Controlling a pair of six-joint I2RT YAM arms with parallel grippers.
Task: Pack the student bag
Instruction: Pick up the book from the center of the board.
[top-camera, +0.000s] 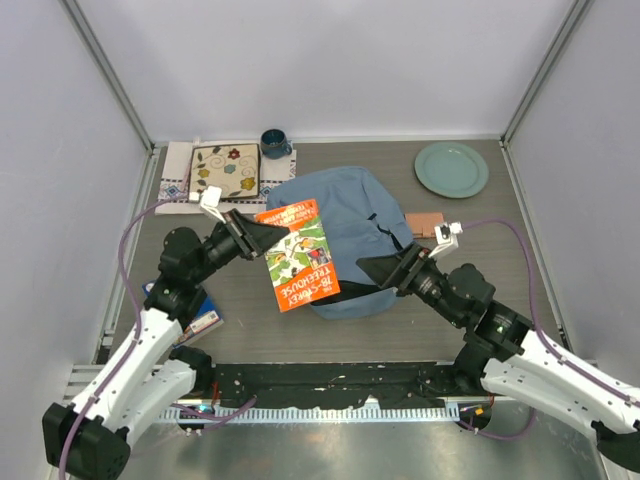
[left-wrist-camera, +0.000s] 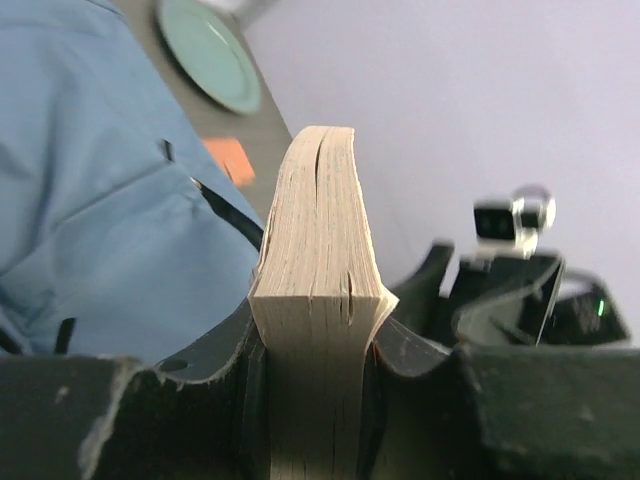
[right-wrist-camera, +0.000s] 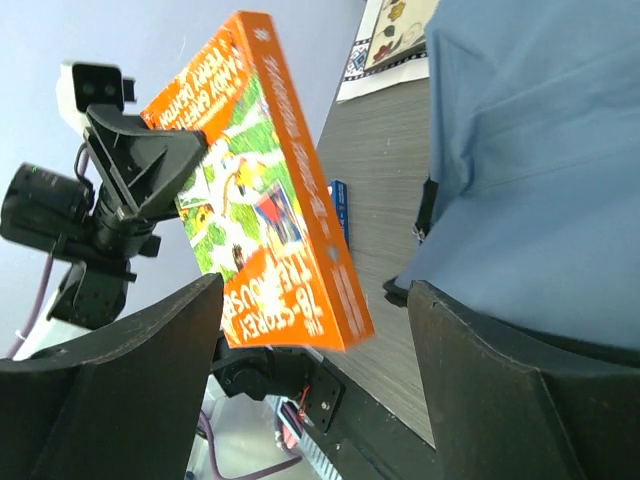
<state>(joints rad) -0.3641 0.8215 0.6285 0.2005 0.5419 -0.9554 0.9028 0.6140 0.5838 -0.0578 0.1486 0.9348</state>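
Observation:
The dusty-blue student bag (top-camera: 350, 230) lies in the middle of the table; it also shows in the left wrist view (left-wrist-camera: 90, 190) and the right wrist view (right-wrist-camera: 540, 170). My left gripper (top-camera: 258, 236) is shut on an orange paperback book (top-camera: 300, 255) and holds it in the air over the bag's left edge. Its page edges (left-wrist-camera: 318, 300) sit clamped between my left jaws. The book's cover shows in the right wrist view (right-wrist-camera: 270, 210). My right gripper (top-camera: 375, 268) is open and empty at the bag's right front side, facing the book.
A patterned tile (top-camera: 225, 172) on a white cloth and a dark blue mug (top-camera: 275, 143) stand at the back left. A green plate (top-camera: 451, 168) is at the back right. A brown block (top-camera: 424, 223) lies right of the bag. A blue book (top-camera: 200, 310) lies by the left arm.

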